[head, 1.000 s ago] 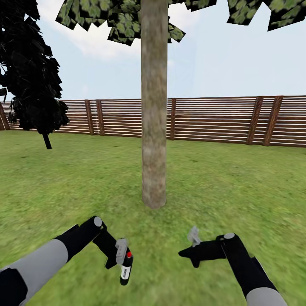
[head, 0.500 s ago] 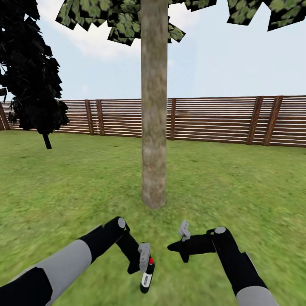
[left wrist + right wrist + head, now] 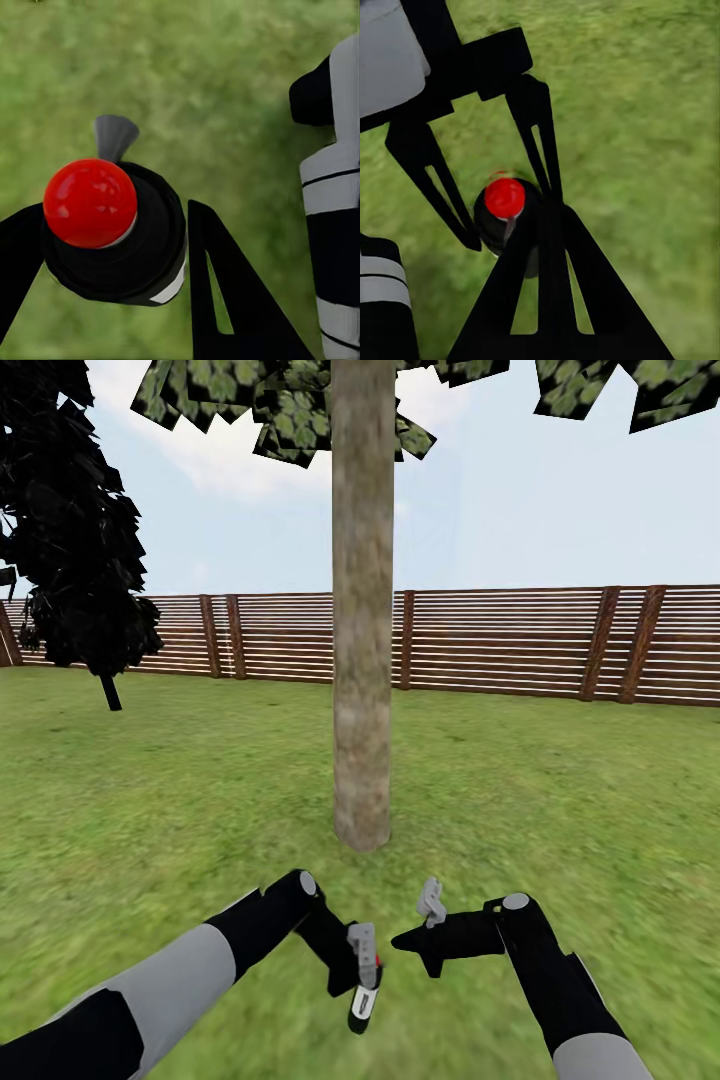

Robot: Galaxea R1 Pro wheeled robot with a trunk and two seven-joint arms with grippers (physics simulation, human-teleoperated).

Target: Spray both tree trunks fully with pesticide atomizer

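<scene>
Atomizer (image 3: 505, 214) between left gripper (image 3: 510, 225) jaws

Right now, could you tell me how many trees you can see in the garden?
2: the pale tree trunk straight ahead, and a dark tree left by the fence. Others may stand outside the view.

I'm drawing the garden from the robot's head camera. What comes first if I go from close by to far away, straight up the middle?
Spray bottle held in the left gripper → tree trunk → wooden fence → sky.
</scene>
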